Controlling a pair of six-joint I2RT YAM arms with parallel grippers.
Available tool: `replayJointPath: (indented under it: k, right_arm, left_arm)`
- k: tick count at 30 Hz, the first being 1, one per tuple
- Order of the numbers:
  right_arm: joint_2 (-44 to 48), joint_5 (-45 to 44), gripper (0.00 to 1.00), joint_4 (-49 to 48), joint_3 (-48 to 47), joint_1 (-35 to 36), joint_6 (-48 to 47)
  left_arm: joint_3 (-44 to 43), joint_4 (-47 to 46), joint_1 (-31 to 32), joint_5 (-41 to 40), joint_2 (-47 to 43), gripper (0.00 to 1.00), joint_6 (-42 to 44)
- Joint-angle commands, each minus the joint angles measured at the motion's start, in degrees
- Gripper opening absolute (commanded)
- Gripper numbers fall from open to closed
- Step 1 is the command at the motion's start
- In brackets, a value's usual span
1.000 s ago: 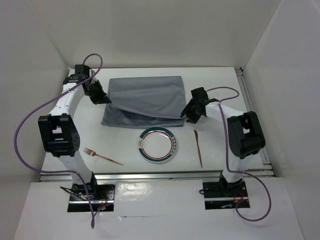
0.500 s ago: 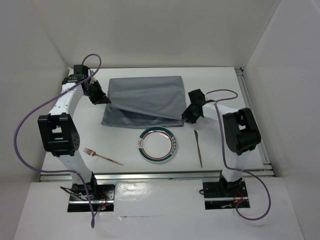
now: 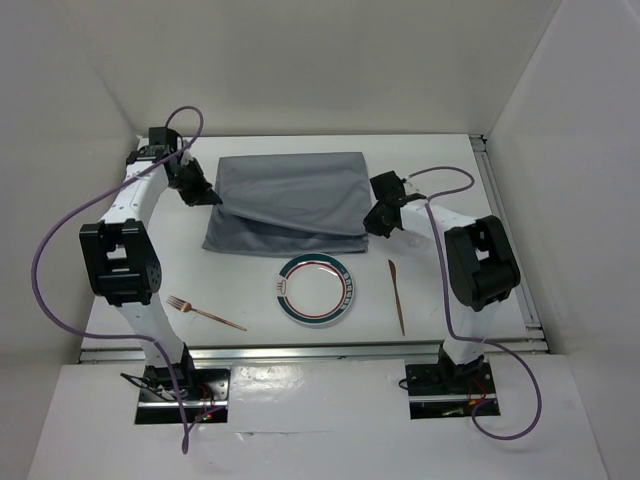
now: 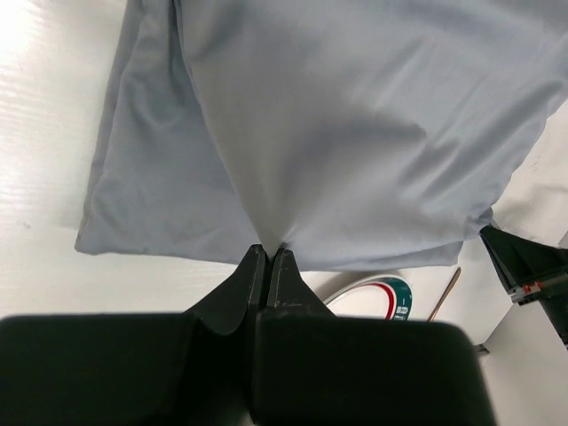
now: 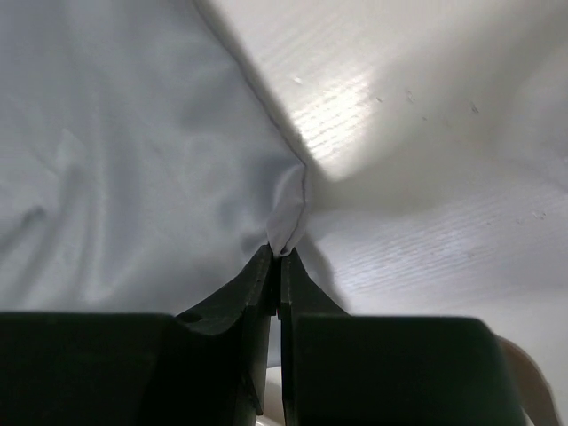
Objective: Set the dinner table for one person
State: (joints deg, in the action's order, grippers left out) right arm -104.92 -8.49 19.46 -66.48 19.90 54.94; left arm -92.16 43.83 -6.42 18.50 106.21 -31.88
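A grey cloth (image 3: pixel 285 203) lies folded over on the white dinner table (image 3: pixel 450 160) at the back middle. My left gripper (image 3: pixel 207 196) is shut on the cloth's left edge; the left wrist view shows the cloth (image 4: pixel 355 133) pinched between the jaws of the left gripper (image 4: pixel 269 253). My right gripper (image 3: pixel 372 224) is shut on the cloth's right corner, seen pinched in the right wrist view (image 5: pixel 279 252). A white plate (image 3: pixel 315 291) with a green and red rim sits in front of the cloth. A copper fork (image 3: pixel 205 312) lies left of it and a copper knife (image 3: pixel 397 295) right of it.
White walls enclose the table on three sides. A metal rail (image 3: pixel 300 350) runs along the near edge. Purple cables loop from both arms. The plate's rim (image 4: pixel 390 297) and the right gripper (image 4: pixel 532 275) show in the left wrist view.
My right gripper has moved slightly and closed on the cloth's right corner. The left gripper has barely moved.
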Motion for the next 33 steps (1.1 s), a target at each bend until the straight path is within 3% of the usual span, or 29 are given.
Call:
replayJointPath:
  k: [1,3,12,19,22,33]
  right_arm:
    - [0.77,-4.43,0.10,1.28,-4.09,1.19,-2.63]
    - [0.77,-4.43,0.00,1.28,-5.15,1.19,-3.52]
    - [4.54,-4.43,0.00,-1.00,-5.68,3.04,-7.29]
    - [9.29,-2.33,0.00,-3.81,-6.82,4.09,-10.81]
    - [10.44,-2.32,0.00,-3.12,-6.04,5.41,-11.96]
    - [9.91,-1.96,0.00,-3.21,4.95,10.51,-11.35]
  left_arm:
    - [-5.29,-0.33,-1.32,1.79,2.59,0.00,-0.47]
    - [-6.54,0.19,-2.63,2.42,3.74,0.00,-0.47]
    - [-13.48,1.43,-6.32,3.91,5.50,0.00,-0.47]
    - [-24.03,5.65,-8.35,5.58,8.75,0.00,-0.99]
    - [-21.41,5.65,-8.35,5.05,6.83,0.00,-0.38]
    - [8.12,-3.32,-8.88,1.27,-1.45,0.00,-0.82]
